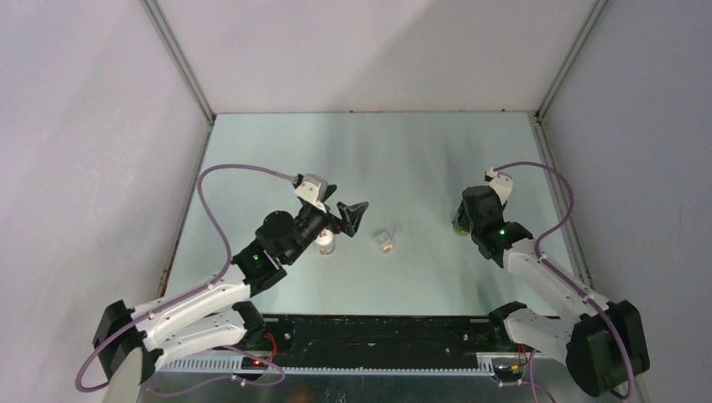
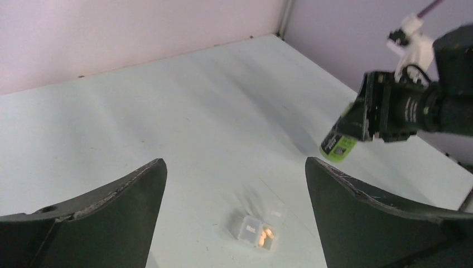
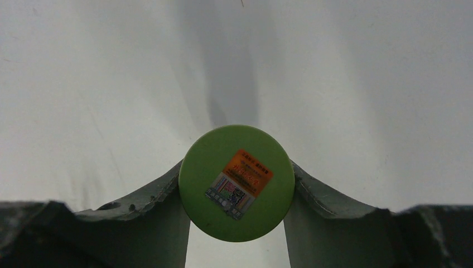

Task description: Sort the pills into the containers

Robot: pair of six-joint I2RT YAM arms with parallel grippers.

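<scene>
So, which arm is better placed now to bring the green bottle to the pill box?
Probably right: the right fingers clamp the green bottle, while the left fingers stand open and empty near the pill box.

Lime green bottle [image 3: 209, 187], orange sticker [image 3: 249, 169]; translucent whitish pill box [image 2: 252, 228], orange pills [image 2: 267, 234] inside.

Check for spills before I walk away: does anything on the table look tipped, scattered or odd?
No loose pills show. The pill box sits open with orange pills inside one compartment. Only the green bottle is askew, tilted in the right claw's grip.
</scene>
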